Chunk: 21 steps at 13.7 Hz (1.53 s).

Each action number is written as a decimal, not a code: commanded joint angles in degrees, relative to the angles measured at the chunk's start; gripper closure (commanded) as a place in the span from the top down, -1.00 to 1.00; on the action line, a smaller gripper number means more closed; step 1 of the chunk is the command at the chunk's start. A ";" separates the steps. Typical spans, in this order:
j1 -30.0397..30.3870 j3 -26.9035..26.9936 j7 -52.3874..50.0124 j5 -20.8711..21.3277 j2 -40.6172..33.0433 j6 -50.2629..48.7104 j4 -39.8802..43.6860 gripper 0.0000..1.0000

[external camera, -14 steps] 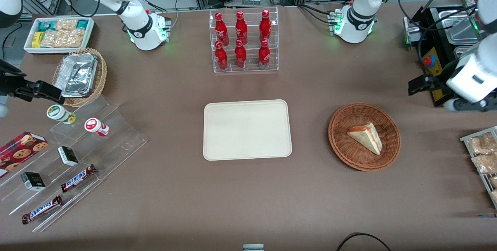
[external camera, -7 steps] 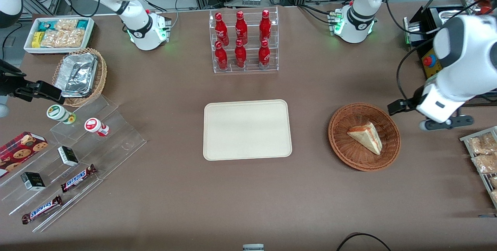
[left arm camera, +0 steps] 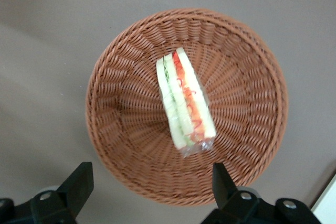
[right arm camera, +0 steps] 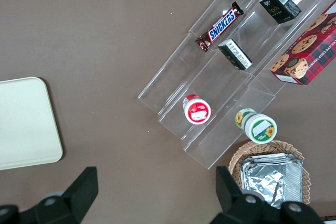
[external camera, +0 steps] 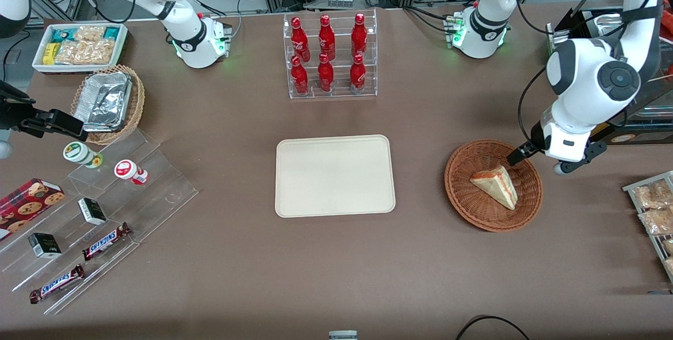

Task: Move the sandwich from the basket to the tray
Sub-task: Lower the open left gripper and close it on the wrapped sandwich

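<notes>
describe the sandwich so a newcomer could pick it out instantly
Start at the cream tray mid-table, then look toward the working arm's end to the round reddish-brown wicker basket. The open gripper hovers above its rim. Inside lies the sandwich, alone: a clear-wrapped white-bread wedge with red-orange and green filling.

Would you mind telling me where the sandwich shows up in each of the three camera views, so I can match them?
Front view: the sandwich lies in the basket, toward the working arm's end of the table, with the gripper over the basket's rim.
Left wrist view: the sandwich lies at the middle of the basket, filling side up.
Right wrist view: not in it.
Shared landmark: the basket, in the front and left wrist views.
</notes>
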 commanded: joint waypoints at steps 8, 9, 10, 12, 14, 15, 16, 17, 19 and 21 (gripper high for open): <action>-1.71 0.05 -7.25 1.24 7.50 8.52 -0.41 1.00; -1.71 0.05 -7.25 1.24 8.38 9.40 -0.41 1.00; -1.71 0.05 -7.25 1.24 8.91 10.71 -0.50 1.00; -1.63 0.05 -7.86 1.24 10.05 11.60 -0.50 1.00; -1.63 0.05 -8.04 1.24 11.19 13.01 -0.50 1.00; -1.63 0.05 -8.12 1.24 11.64 13.71 -0.50 1.00; -1.63 0.05 -8.04 1.24 11.99 14.06 -0.50 1.00; -1.63 0.05 -8.04 1.24 12.43 14.06 -0.50 1.00; -1.63 0.05 -8.04 1.24 13.22 14.85 -0.41 1.00; -1.63 0.05 -8.04 1.24 13.57 14.94 -0.41 0.73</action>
